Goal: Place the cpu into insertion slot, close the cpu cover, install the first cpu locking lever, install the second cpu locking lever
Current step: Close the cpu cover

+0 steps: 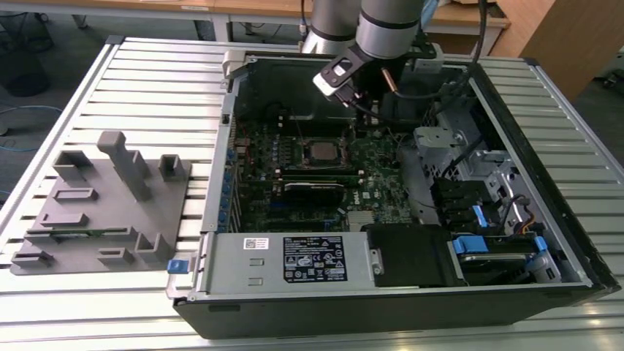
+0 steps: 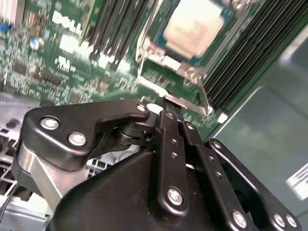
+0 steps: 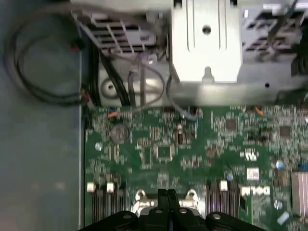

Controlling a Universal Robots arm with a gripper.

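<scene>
The cpu (image 1: 320,151) (image 2: 195,26), a flat silver-grey square, sits in the insertion slot (image 1: 303,152) on the green board. The silvery cpu cover (image 2: 161,58) lies down around it as a frame. A thin metal locking lever (image 2: 198,94) runs along the socket's edge, just beyond my fingertips. My gripper (image 1: 363,111) (image 2: 166,102) (image 3: 167,192) hovers inside the case, a little behind the socket in the exterior view. Its black fingers are shut together with nothing visible between them.
The open computer case lies on a slatted metal table (image 1: 146,80). A labelled grey power-supply box (image 1: 292,259) lines the near wall. Black memory sticks (image 1: 312,175) flank the socket. A silver drive cage (image 3: 207,43) and loose cables (image 3: 43,72) lie nearby. A grey fixture (image 1: 102,205) stands at the exterior view's left.
</scene>
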